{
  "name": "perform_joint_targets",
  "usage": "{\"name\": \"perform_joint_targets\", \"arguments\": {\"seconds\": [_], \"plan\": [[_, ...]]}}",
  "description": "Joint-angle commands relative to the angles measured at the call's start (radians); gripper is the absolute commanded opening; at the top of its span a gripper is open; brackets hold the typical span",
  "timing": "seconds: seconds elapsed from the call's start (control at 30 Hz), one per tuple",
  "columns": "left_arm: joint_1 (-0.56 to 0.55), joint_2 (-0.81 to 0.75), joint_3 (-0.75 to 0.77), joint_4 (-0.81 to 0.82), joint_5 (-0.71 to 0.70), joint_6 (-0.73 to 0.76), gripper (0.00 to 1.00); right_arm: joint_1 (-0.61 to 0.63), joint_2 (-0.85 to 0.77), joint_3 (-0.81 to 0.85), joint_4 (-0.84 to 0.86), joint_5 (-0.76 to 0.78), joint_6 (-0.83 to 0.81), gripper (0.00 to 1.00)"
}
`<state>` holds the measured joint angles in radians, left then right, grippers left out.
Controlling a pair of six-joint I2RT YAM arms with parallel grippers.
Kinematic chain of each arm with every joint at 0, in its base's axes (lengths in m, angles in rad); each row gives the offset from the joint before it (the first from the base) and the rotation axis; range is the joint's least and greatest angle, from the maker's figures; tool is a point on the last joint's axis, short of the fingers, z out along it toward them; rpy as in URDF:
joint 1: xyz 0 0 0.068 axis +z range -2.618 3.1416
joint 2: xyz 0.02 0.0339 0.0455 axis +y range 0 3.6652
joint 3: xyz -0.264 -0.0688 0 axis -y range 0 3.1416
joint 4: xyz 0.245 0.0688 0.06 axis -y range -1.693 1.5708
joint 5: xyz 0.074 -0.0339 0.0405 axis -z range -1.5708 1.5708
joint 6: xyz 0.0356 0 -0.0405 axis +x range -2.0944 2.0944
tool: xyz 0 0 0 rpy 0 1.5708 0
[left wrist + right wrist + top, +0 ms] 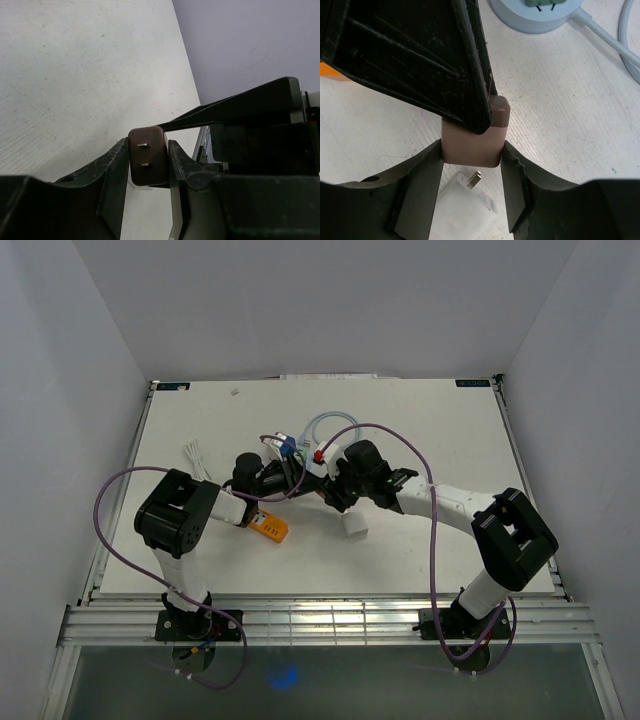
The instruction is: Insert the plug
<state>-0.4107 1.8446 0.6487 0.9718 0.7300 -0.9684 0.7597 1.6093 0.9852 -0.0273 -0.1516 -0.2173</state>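
Note:
A brown plug [148, 164] with two metal prongs sits between the fingers of my left gripper [148, 160], which is shut on it. The same brown plug [472, 142] also sits between the fingers of my right gripper [471, 150], now opening at its sides, with a left finger [445, 70] lying over its top. In the top view both grippers meet at mid-table, left [300, 483] and right [332, 490], and the plug is hidden between them. A round light-blue socket [532, 17] with a green insert lies just beyond.
A white adapter [355, 527] with folded-out prongs lies on the table under the right gripper, also in the right wrist view [462, 200]. An orange block [271, 528] lies near the left arm. A pale cable [335, 420] loops behind the grippers.

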Motion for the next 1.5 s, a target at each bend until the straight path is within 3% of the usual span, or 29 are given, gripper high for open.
{"name": "perform_joint_targets", "arguments": {"seconds": [0.0, 0.03, 0.13, 0.2, 0.33, 0.5, 0.6, 0.73, 0.87, 1.0, 1.13, 1.47], "plan": [[-0.017, -0.011, 0.016, -0.010, 0.034, 0.040, 0.31, 0.004, -0.017, 0.003, 0.078, 0.011, 0.013, 0.55], [-0.016, -0.022, 0.012, -0.010, 0.028, 0.049, 0.29, 0.003, -0.020, -0.002, 0.079, 0.004, 0.016, 0.65], [-0.011, -0.048, 0.003, -0.010, 0.023, 0.066, 0.24, 0.004, -0.046, -0.032, 0.101, -0.025, 0.018, 0.82], [-0.001, -0.059, -0.009, -0.004, 0.020, 0.068, 0.17, 0.003, -0.063, -0.048, 0.119, -0.029, 0.018, 0.87], [0.027, -0.070, -0.037, 0.045, 0.031, 0.039, 0.13, 0.003, -0.069, -0.054, 0.125, -0.046, 0.016, 0.92], [0.067, -0.076, -0.084, 0.146, 0.045, -0.019, 0.10, -0.016, -0.112, -0.085, 0.144, -0.078, 0.050, 0.93], [0.079, -0.085, -0.121, 0.249, 0.055, -0.065, 0.09, -0.065, -0.156, -0.127, 0.200, -0.178, 0.122, 0.93], [0.082, -0.137, -0.159, 0.321, 0.037, -0.063, 0.08, -0.154, -0.186, -0.166, 0.299, -0.380, 0.326, 0.87], [0.081, -0.228, -0.193, 0.341, -0.004, -0.039, 0.08, -0.155, -0.203, -0.198, 0.404, -0.437, 0.577, 0.82], [0.081, -0.297, -0.205, 0.360, -0.047, -0.070, 0.07, -0.163, -0.229, -0.262, 0.600, -0.476, 0.784, 0.81], [0.081, -0.347, -0.196, 0.354, -0.076, -0.118, 0.08, -0.166, -0.230, -0.336, 0.948, -0.506, 1.016, 0.79], [0.075, -0.450, -0.198, 0.309, -0.101, -0.128, 0.08, -0.160, -0.161, -0.362, 1.233, -0.485, 1.222, 0.74]]}}
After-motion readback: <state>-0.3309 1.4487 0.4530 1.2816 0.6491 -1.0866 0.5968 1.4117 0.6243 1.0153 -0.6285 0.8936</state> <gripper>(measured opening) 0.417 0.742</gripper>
